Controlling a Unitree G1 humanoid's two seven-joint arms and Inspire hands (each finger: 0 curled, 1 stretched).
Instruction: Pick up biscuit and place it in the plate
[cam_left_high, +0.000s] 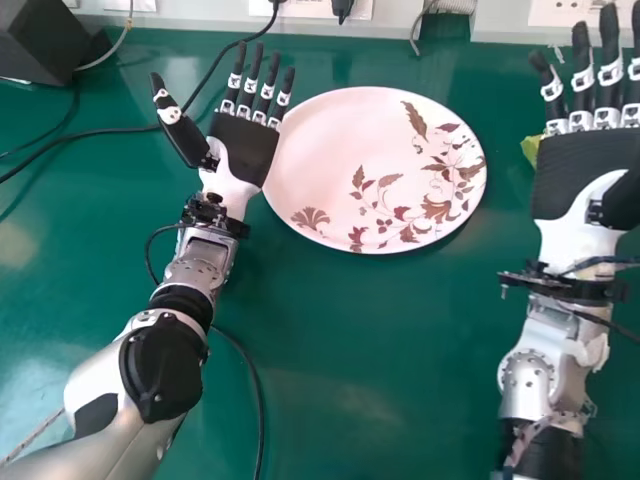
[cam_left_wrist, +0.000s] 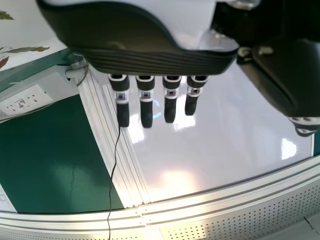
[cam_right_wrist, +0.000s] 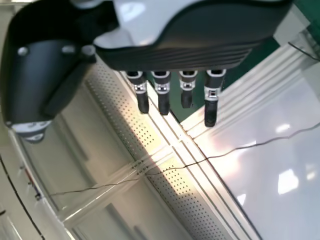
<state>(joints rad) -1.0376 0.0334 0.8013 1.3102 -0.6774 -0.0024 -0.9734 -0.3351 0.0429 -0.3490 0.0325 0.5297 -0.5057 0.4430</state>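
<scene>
In the head view a white oval plate (cam_left_high: 340, 150) with a brown leaf pattern lies on the green table. My left hand (cam_left_high: 245, 145) is at the plate's left edge, palm up, fingers straight and empty. My right hand (cam_left_high: 585, 170) is on the right, well apart from the plate, its fingers straight too. A small yellow-green packet (cam_left_high: 531, 150) peeks out beside the right hand, mostly hidden by it; whether it is the biscuit I cannot tell. The left wrist view has the left hand (cam_left_wrist: 145, 55) with extended fingers; the right wrist view has the right hand (cam_right_wrist: 175, 55), likewise extended.
A dark box (cam_left_high: 45, 40) stands at the table's back left. Black cables (cam_left_high: 95, 133) run across the left side toward the back and beneath the left arm. Power sockets (cam_left_high: 310, 8) line the back edge. Green tabletop (cam_left_high: 370, 340) stretches between the two arms.
</scene>
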